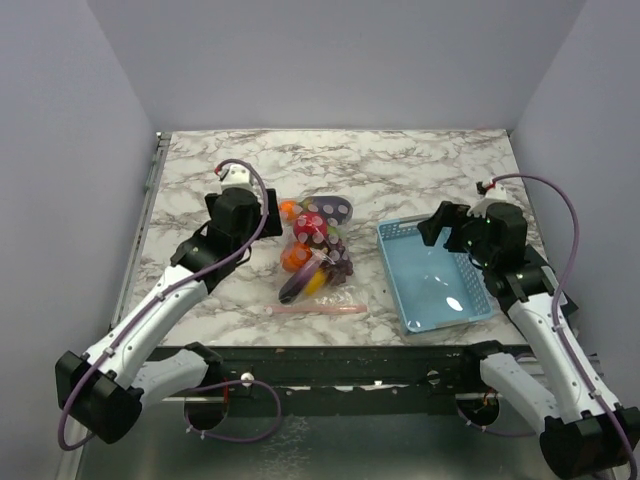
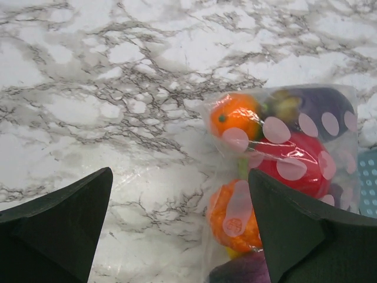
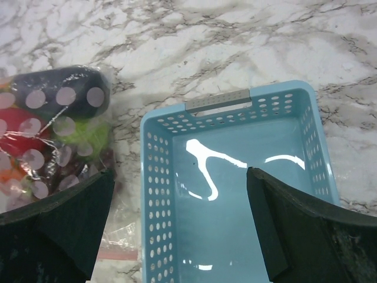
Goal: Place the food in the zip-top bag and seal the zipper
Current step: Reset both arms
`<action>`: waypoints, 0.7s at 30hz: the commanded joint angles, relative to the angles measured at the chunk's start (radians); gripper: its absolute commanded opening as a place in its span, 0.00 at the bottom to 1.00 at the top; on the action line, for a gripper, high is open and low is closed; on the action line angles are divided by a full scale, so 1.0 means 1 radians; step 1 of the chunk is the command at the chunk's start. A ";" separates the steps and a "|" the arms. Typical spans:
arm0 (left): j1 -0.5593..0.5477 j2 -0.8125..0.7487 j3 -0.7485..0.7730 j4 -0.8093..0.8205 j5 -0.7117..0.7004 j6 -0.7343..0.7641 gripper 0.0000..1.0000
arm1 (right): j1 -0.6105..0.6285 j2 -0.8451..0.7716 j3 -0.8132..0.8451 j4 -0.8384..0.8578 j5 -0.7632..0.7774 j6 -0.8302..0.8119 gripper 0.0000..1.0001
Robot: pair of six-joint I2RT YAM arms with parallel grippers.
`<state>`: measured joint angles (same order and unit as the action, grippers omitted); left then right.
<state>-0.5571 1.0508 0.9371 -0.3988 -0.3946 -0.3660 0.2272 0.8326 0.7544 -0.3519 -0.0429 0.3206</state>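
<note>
Marble-pattern surface [image 1: 400, 165], plain pale walls [image 1: 330, 60] on three sides. One zip-top bag [image 1: 318, 255], clear with pink dots, lies flat mid-surface between the arms. All the food [image 1: 300, 258] in view sits inside it: two orange pieces [image 2: 235, 115], one red piece [image 2: 294, 159], two purple eggplants [image 1: 297, 289], grapes [image 1: 340, 266], bits of yellow and green. Total count is unclear through the plastic. One zipper [image 1: 318, 310], a pink strip, at the bag's near end; sealed or not, cannot tell. One light-blue basket [image 1: 437, 290] just beside the bag on the right. Two arms, two pincers. Left pincer [image 2: 179, 172] released, jaws wide, gripping nothing, over bare marble just left of the bag. Right pincer [image 3: 181, 172] likewise released, over the basket.
</note>
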 commanded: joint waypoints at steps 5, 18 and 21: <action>0.051 -0.215 -0.056 0.028 -0.017 0.008 0.99 | -0.068 -0.145 -0.012 0.061 -0.186 0.051 1.00; 0.051 -0.358 -0.131 0.066 0.047 0.058 0.99 | -0.066 -0.439 -0.131 0.137 -0.200 -0.006 1.00; 0.051 -0.370 -0.139 0.069 0.061 0.058 0.99 | -0.067 -0.436 -0.129 0.137 -0.208 -0.005 1.00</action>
